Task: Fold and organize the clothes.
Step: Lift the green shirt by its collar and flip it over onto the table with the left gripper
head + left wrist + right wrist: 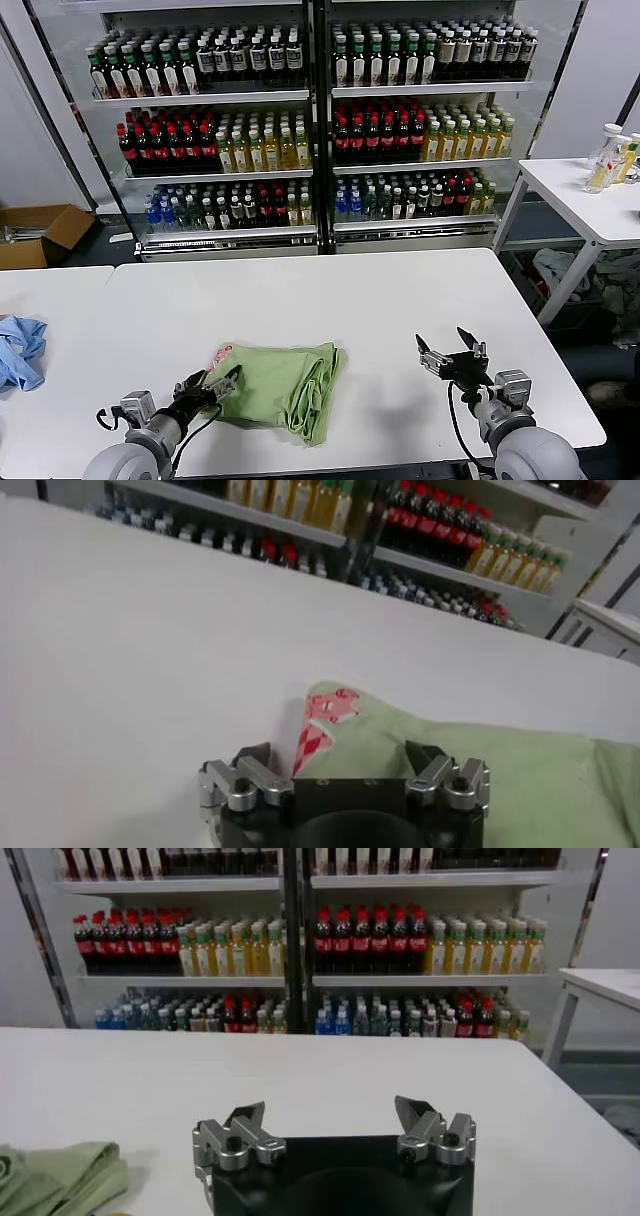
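Arms reach low over the near worktop (330, 290) edge as we see them: the left gripper (212, 384), fingers apart, sits at the far-left corner of the folded green T-shirt (285, 385), while the right gripper (452, 352) hovers well apart, fingers spread wide and empty. Farther left lies a blue cloth (20, 350), and beyond stand bottle shelves (320, 120).

Bottle shelves (320, 120), cardboard box (35, 235), blue cloth (20, 352), side table (590, 205).
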